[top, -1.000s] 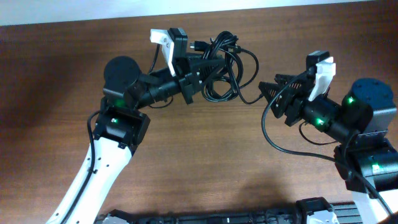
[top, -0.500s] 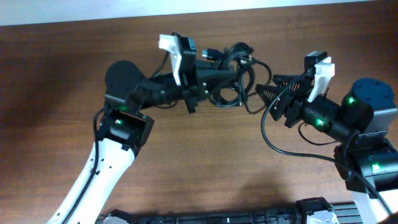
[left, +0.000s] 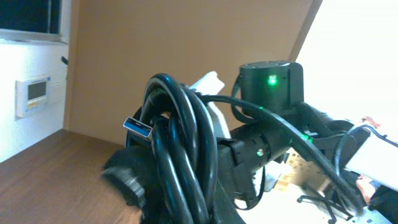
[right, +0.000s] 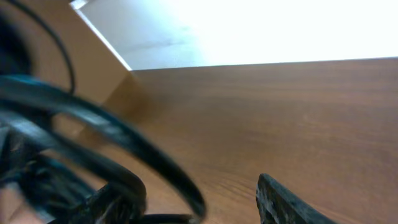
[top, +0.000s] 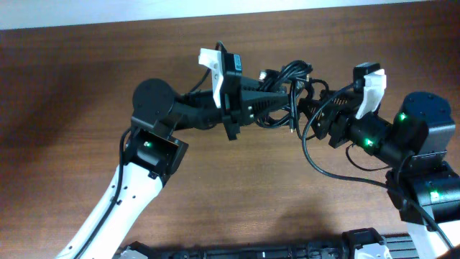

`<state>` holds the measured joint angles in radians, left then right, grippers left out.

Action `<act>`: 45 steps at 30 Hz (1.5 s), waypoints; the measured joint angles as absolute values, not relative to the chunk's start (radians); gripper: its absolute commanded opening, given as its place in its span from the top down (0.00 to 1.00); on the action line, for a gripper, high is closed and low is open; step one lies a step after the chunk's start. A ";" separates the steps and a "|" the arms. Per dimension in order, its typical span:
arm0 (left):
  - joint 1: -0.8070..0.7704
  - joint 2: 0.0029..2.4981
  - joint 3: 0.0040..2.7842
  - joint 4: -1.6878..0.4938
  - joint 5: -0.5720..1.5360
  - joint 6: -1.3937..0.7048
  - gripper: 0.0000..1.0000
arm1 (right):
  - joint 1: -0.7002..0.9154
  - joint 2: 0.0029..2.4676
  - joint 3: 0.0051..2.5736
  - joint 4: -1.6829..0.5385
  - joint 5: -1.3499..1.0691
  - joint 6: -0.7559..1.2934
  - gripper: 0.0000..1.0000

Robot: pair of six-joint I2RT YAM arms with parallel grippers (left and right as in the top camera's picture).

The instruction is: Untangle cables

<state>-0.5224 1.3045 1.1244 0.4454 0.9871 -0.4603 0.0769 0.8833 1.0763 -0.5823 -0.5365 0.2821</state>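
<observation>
The cables (top: 291, 78) are a bundle of thin black looped cords, lifted off the wooden table at the back centre. My left gripper (top: 284, 99) is shut on the bundle from the left. In the left wrist view the loops (left: 177, 124) rise from my jaws (left: 199, 211), with a blue-tipped plug (left: 138, 127) sticking out left. My right gripper (top: 310, 111) is open right next to the bundle. In the right wrist view a cable loop (right: 124, 155) crosses the gap between my fingers (right: 199, 208).
Bare brown table (top: 237, 187) lies in front of and to the left of both arms. The right arm's own thicker black wire (top: 323, 169) hangs in a loop below its wrist. The table's back edge (top: 144, 21) meets a white wall.
My left arm has carried the cable bundle to the right until it reaches my right gripper's fingers. The right arm has barely moved.
</observation>
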 measured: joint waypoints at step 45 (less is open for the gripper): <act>-0.418 1.325 1.124 0.502 1.068 -0.461 1.00 | 0.081 0.730 1.086 -0.563 -0.480 0.231 0.25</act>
<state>-0.4175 1.3247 1.1240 0.5022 1.0683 -0.4606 0.0811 0.7303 1.0863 -0.5632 -0.4805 0.2306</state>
